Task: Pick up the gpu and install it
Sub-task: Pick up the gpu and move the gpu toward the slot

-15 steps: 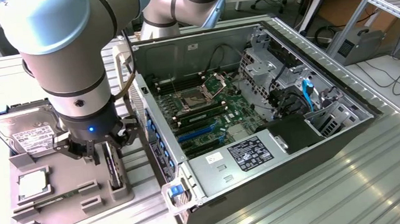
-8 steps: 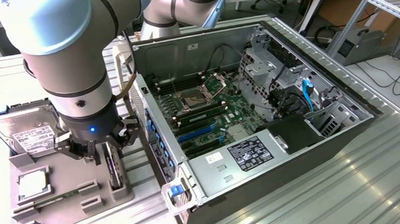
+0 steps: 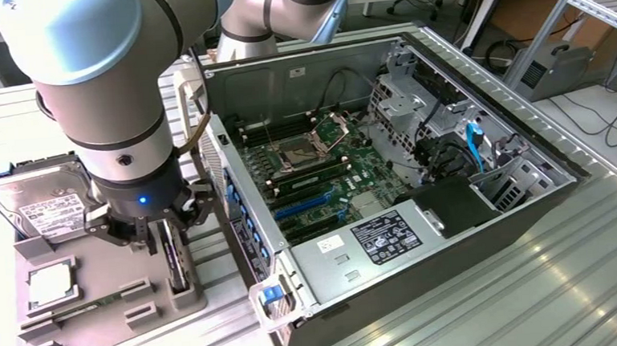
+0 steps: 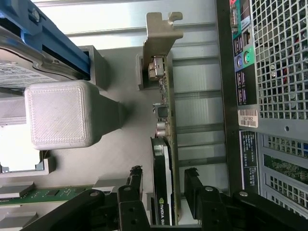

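The gpu (image 3: 175, 265) is a thin black card standing on its edge in a slot of the grey holder plate (image 3: 99, 262), at the exterior view's left beside the open computer case (image 3: 394, 160). In the wrist view the gpu (image 4: 166, 144) is seen edge-on, with its silver bracket (image 4: 161, 36) at the far end. My gripper (image 3: 162, 230) has come down over the card. It is open, and its black fingers (image 4: 134, 192) stand on either side of the card with small gaps, so the gripper (image 4: 163, 171) straddles it.
A silver hard drive (image 3: 37, 202) with a white label sits in the holder behind the gripper. A green memory stick (image 4: 29, 195) and a grey printed block (image 4: 60, 113) are close by. The case's rear panel (image 4: 269, 96) runs alongside the card. The motherboard (image 3: 308, 169) lies exposed inside.
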Action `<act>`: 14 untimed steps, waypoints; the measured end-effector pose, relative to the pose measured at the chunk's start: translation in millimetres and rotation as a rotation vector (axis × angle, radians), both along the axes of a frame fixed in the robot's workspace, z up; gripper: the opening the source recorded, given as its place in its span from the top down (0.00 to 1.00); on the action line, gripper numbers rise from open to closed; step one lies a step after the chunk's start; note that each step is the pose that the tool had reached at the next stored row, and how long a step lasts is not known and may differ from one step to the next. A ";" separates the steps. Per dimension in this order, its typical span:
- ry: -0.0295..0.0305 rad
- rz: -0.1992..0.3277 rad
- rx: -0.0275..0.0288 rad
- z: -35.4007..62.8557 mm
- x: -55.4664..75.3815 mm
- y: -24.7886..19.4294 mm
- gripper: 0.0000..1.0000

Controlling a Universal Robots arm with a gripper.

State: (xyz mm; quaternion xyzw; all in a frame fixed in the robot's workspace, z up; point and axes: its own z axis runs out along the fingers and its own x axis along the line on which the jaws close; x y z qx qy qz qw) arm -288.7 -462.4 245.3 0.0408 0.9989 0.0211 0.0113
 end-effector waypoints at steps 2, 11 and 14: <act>0.0000 0.000 0.0000 0.0 0.0 0.0 0.60; -0.0001 0.000 0.0001 0.0 0.0 0.0 0.67; -0.0001 0.000 0.0000 0.0 0.0 0.0 0.67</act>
